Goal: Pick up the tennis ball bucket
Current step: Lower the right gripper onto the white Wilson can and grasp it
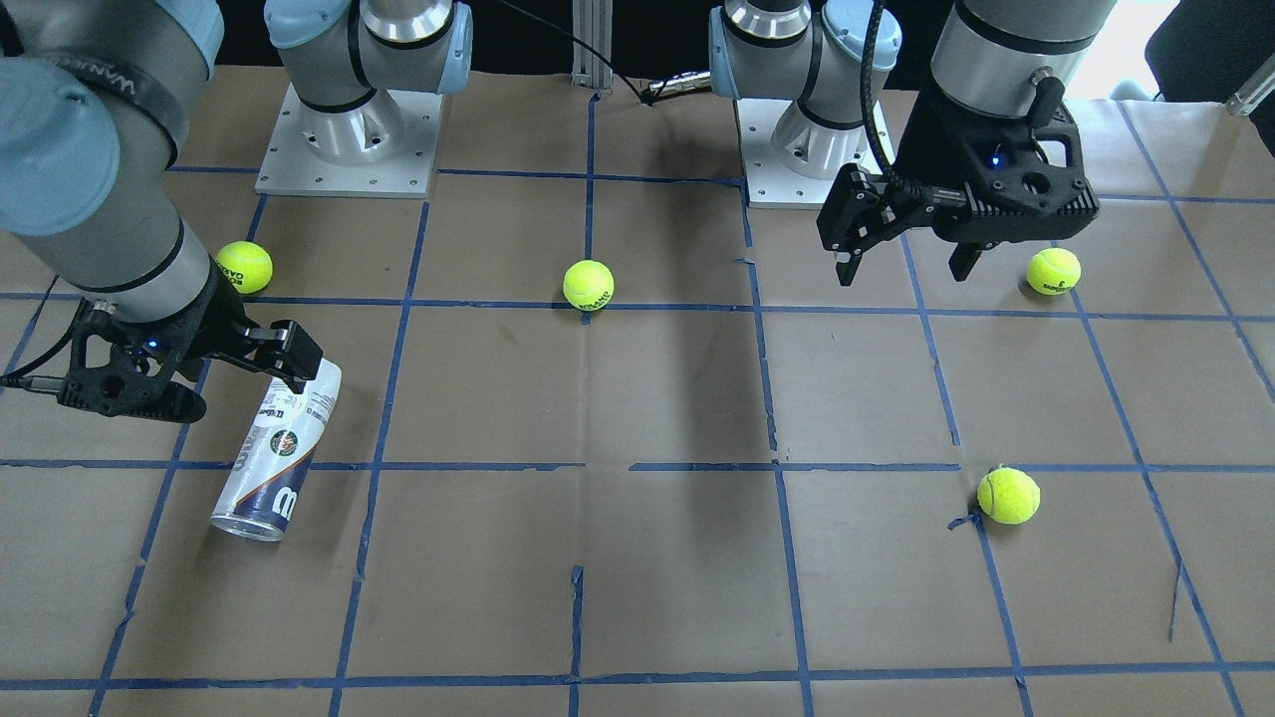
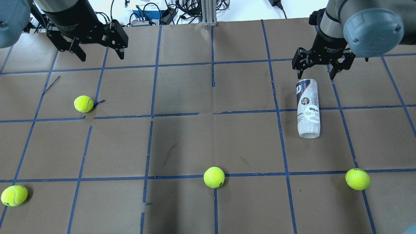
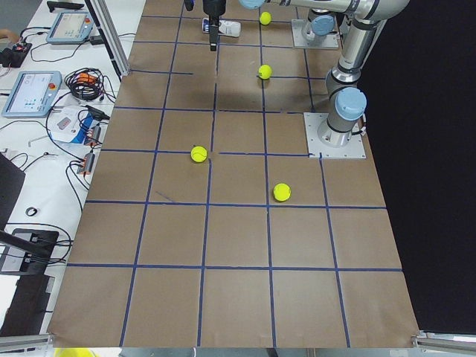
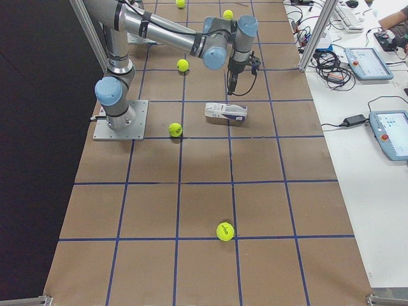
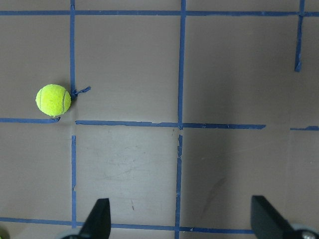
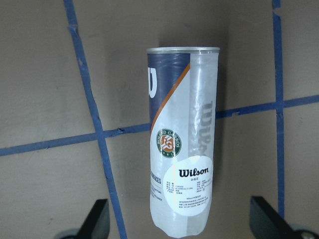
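Observation:
The tennis ball bucket (image 2: 308,107) is a clear can with a white and navy Wilson label. It lies on its side on the brown table and also shows in the front view (image 1: 274,448) and the right wrist view (image 6: 182,144). Its silvery rim end points away from the robot. My right gripper (image 2: 315,76) is open and hovers above the can without touching it. In the right wrist view its fingers (image 6: 94,219) stand either side of the can's clear end. My left gripper (image 2: 102,57) is open and empty, raised over the table's far left part.
Several yellow-green tennis balls lie loose on the table: one near the left gripper's side (image 2: 84,103), one at the near left (image 2: 14,195), one in the near middle (image 2: 214,177), one at the near right (image 2: 357,179). Blue tape lines grid the table.

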Controlling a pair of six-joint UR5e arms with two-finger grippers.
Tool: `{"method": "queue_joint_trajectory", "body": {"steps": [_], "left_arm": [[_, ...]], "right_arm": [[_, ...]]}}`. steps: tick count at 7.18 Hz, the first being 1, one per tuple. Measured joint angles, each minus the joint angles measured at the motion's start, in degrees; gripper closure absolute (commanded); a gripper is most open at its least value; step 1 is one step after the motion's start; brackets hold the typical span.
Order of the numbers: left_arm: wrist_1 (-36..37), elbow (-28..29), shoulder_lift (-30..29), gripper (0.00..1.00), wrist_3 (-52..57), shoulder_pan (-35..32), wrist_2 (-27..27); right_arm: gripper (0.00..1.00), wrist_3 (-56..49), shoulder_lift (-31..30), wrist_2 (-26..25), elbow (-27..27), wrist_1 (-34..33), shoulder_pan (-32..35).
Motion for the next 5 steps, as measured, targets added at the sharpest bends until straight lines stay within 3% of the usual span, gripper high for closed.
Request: {"method": "queue_joint_trajectory", "body": {"steps": [2, 5], "left_arm": [[0.00, -0.03, 0.01, 0.00, 0.00, 0.03, 0.00], [-0.08, -0.06, 0.01, 0.00, 0.00, 0.00, 0.00]], "right_arm": [[0.02, -1.19, 1.92, 0.18, 5.45, -8.26, -1.12], [0.05, -1.75, 5.74, 2.54, 6.65, -11.39, -2.20]]}}
